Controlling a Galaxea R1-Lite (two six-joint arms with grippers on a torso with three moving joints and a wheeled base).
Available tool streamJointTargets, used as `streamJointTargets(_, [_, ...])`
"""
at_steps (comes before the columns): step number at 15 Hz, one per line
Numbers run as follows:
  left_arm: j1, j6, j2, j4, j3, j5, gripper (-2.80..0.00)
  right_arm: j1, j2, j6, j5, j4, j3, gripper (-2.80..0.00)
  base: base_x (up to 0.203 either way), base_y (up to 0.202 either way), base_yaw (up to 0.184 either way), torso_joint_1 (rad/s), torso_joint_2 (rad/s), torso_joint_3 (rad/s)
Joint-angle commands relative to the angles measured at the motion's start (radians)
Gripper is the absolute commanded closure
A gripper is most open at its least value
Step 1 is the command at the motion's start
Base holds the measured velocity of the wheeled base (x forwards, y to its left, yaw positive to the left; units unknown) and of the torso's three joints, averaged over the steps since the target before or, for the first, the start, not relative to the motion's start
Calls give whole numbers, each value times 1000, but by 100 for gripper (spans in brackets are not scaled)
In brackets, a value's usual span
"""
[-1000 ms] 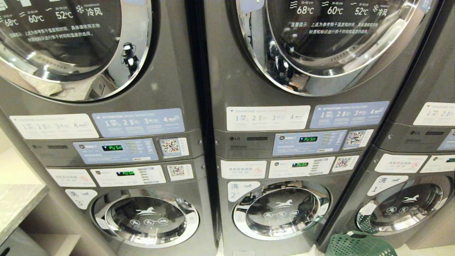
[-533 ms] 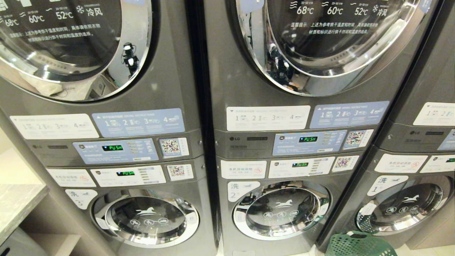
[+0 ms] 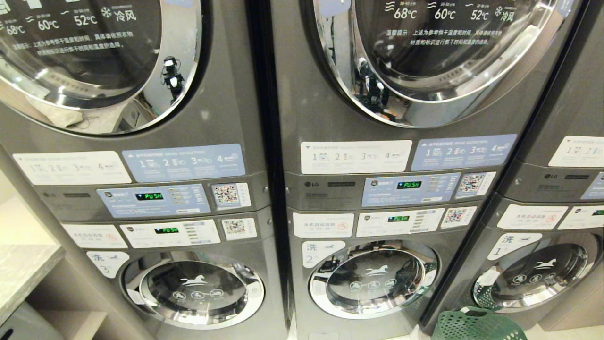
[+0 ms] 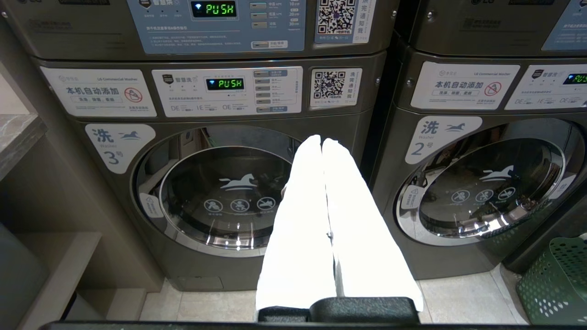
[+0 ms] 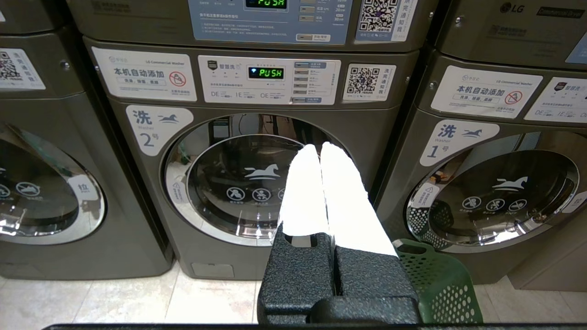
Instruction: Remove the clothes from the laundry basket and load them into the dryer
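Observation:
The green perforated laundry basket (image 3: pixel 476 323) stands on the floor at the lower right, in front of washer 1; its inside is out of view and no clothes show. The dryers are the upper machines; the middle dryer (image 3: pixel 439 52) has its round glass door shut. Neither arm appears in the head view. My left gripper (image 4: pixel 321 141) is shut and empty, held low and pointing at washer 3 (image 4: pixel 224 192). My right gripper (image 5: pixel 319 147) is shut and empty, pointing at washer 2 (image 5: pixel 247 183), with the basket (image 5: pixel 440 284) just beside it on the floor.
Three stacked washer-dryer towers fill the view, every door closed, and the control panels (image 3: pixel 410 189) read PUSH. A grey counter with shelves (image 3: pixel 23 269) stands at the left. Pale floor tiles (image 5: pixel 137 298) lie before the machines.
The machines and basket stay in place in the head view. Only the reflection on the middle dryer's chrome door rim shifts slightly.

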Motion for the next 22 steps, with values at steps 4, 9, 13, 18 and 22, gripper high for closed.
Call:
streamJointTargets(4, [0, 0, 0, 0, 0, 0, 0, 0, 2, 39, -10, -2, 2, 0, 0, 0, 0, 0, 0, 0])
streamJointTargets(9, [0, 0, 0, 0, 0, 0, 0, 0, 2, -11, 1, -3, 2, 0, 0, 0, 0, 0, 0, 0])
streamJointTargets(13, [0, 0, 0, 0, 0, 0, 0, 0, 2, -98, 48, 2, 0, 0, 0, 0, 0, 0, 0, 0])
streamJointTargets(18, [0, 0, 0, 0, 0, 0, 0, 0, 2, -65, 14, 1, 0, 0, 0, 0, 0, 0, 0, 0])
streamJointTargets(22, [0, 0, 0, 0, 0, 0, 0, 0, 2, 42, -10, -4, 0, 0, 0, 0, 0, 0, 0, 0])
